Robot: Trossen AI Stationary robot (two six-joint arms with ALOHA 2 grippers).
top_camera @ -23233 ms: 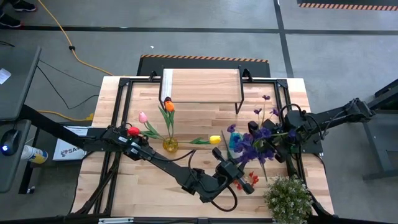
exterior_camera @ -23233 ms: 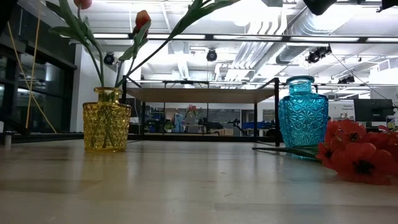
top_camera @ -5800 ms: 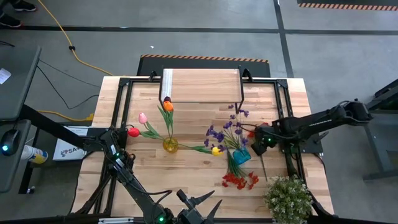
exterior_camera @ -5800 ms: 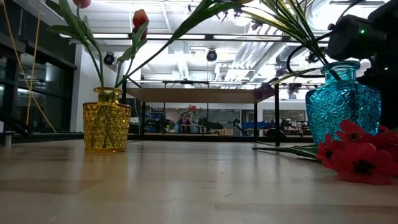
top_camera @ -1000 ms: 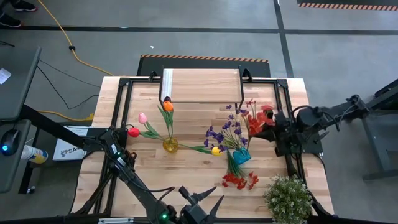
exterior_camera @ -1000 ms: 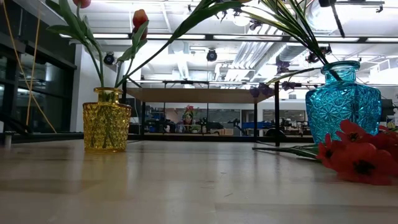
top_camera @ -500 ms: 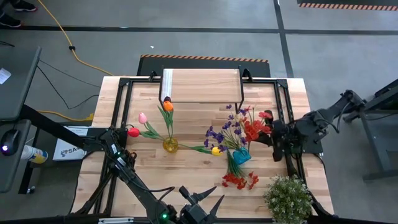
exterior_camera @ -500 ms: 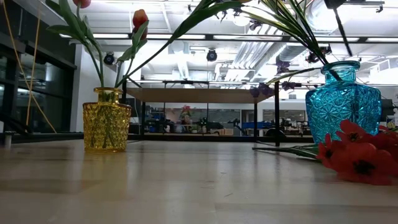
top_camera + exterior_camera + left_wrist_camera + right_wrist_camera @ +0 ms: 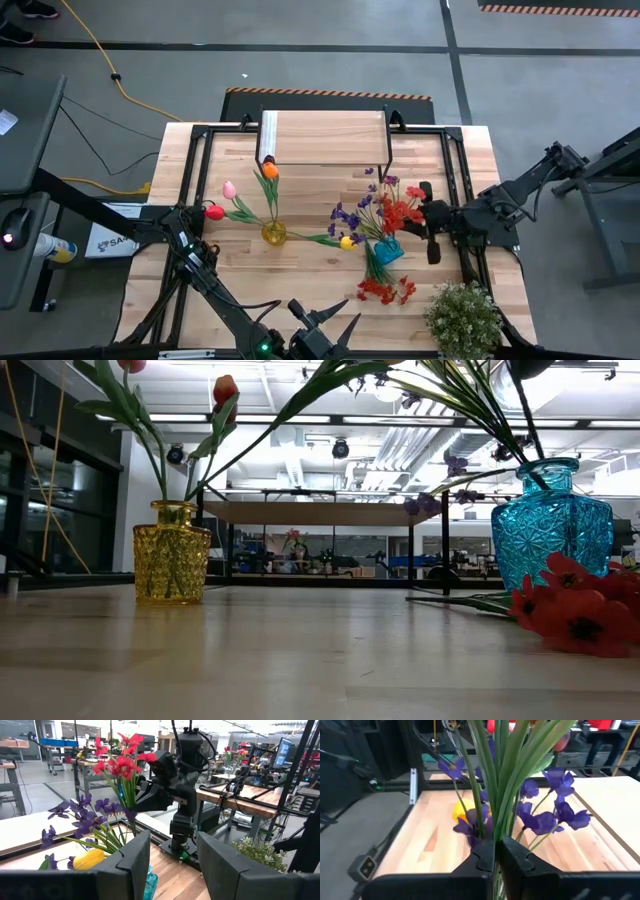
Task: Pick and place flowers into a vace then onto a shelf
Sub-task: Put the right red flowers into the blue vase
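The right arm reaches in from the worktop's (image 9: 330, 260) right side, stretched low toward the middle, its claw (image 9: 424, 212) clenched on the green stems of a red spray (image 9: 402, 209), gripping them well below the blossoms. In the right wrist view the two dark fingers (image 9: 481, 856) press together on the bundle of stems, with purple flowers (image 9: 547, 815) close behind. The spray hangs directly over the blue vase (image 9: 388, 250), where the purple flowers already stand; in the low view its stems slant down toward the vase's mouth (image 9: 552, 462). A second red spray (image 9: 385, 290) lies flat on the worktop in front of the blue vase. The yellow vase (image 9: 273, 233) to the left holds tulips. The shelf (image 9: 325, 137) stands at the far edge with nothing on its plank. The left arm waits along the near edge, its claw (image 9: 320, 325) released, fingers spread apart and pointing toward the blue vase.
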